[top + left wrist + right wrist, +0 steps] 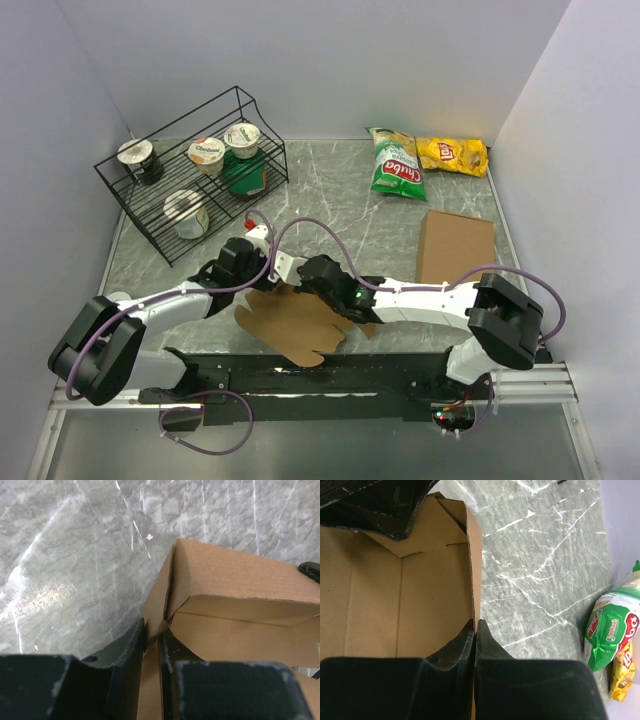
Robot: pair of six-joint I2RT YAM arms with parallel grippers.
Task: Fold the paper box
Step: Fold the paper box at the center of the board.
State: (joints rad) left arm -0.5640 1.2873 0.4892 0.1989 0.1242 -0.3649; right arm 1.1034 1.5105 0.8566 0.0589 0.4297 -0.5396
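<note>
Left fingers (126, 647) loosely straddle and right fingers (492, 649) pinch thin creased walls of paper box (298, 328)

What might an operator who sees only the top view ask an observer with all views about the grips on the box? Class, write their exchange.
Operator: Is anything gripped on the right?
Observer: Yes, the right gripper is shut on the edge of a raised wall of the box.
Operator: And on the other side?
Observer: The left gripper is still slightly open around a wall just below a folded corner.
</note>
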